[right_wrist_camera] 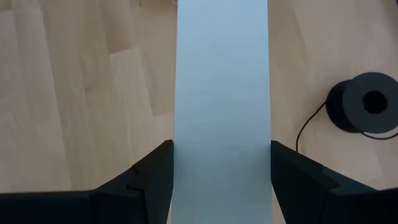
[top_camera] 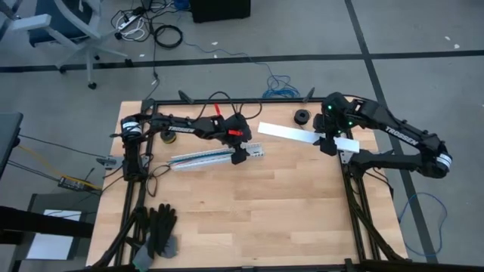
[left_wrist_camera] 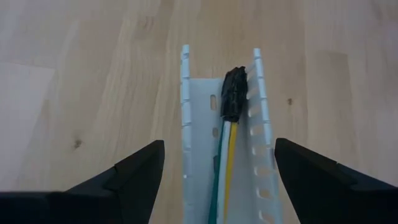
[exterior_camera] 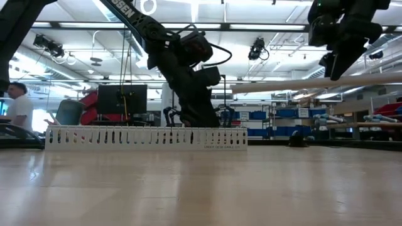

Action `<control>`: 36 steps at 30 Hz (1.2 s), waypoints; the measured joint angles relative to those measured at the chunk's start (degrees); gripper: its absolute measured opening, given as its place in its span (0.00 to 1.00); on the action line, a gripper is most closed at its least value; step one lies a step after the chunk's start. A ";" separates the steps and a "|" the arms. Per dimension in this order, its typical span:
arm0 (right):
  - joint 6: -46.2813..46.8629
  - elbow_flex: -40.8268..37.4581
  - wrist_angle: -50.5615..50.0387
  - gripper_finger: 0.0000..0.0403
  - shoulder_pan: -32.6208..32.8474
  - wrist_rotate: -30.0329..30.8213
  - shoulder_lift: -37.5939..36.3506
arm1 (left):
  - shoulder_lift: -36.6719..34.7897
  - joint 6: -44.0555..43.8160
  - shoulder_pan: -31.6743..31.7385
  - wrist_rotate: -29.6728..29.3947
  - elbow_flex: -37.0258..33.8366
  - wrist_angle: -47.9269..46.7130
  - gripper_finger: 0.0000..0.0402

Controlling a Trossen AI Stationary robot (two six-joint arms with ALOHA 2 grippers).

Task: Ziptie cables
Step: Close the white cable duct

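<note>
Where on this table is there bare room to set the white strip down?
The near half of the table, in front of the slotted channel, is bare except for the gloves at its left side. The far strip is crowded: left gripper over the channel holding cables, right gripper holding the white strip, black spool.

Robotics lab or workshop: wooden workbench (top_camera: 249, 204), monitor (exterior_camera: 121, 98), storage shelving (exterior_camera: 295, 119), ceiling strip lights (exterior_camera: 207, 7).

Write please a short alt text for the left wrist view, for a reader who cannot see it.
The cables, green, white and yellow, lie inside the white slotted channel and end in a dark plug. The open left gripper straddles the channel over the wooden table.
</note>
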 joint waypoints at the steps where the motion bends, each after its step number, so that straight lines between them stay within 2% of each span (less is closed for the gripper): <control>1: 0.00 0.00 0.00 0.53 0.00 0.00 0.22 | 0.00 -0.01 0.01 0.50 0.00 -0.14 0.70; 9: -0.11 0.00 0.00 0.53 -0.02 0.14 1.02 | 0.02 -0.76 -0.68 2.21 0.00 -1.75 0.70; 17: -0.19 0.00 -0.29 0.53 -0.02 1.11 1.02 | 0.04 -0.84 -1.11 0.81 -0.02 -3.08 0.68; 25: -2.23 0.00 -1.83 0.53 -0.01 1.19 1.02 | -0.26 0.07 -1.06 0.42 -3.37 -1.99 0.43; 31: -3.36 0.00 -2.01 0.53 0.00 0.56 1.06 | -0.24 5.72 -0.89 -0.13 -3.54 -2.48 0.24; 36: -3.43 0.00 -2.01 0.53 0.00 0.02 2.04 | -0.20 11.43 0.32 -1.48 -3.61 -3.57 0.15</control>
